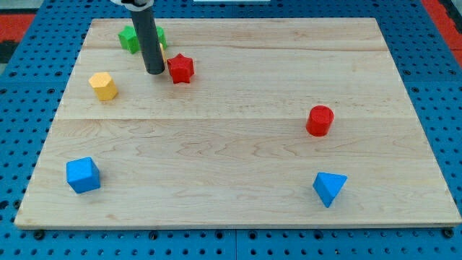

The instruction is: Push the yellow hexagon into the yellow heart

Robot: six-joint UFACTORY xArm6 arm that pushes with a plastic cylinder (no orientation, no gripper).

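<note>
The yellow hexagon (104, 86) lies on the wooden board (238, 152) at the view's upper left. My tip (154, 72) rests on the board to the right of the hexagon and slightly above it, about a block's width away and not touching it. The tip sits just left of a red star (180, 68). I cannot make out a yellow heart. The rod covers the spot between the red star and a green block (130, 37) at the view's top.
A red cylinder (319, 120) stands at the view's right. A blue cube (83, 175) lies at the lower left and a blue triangular block (330, 188) at the lower right. A blue pegboard surrounds the board.
</note>
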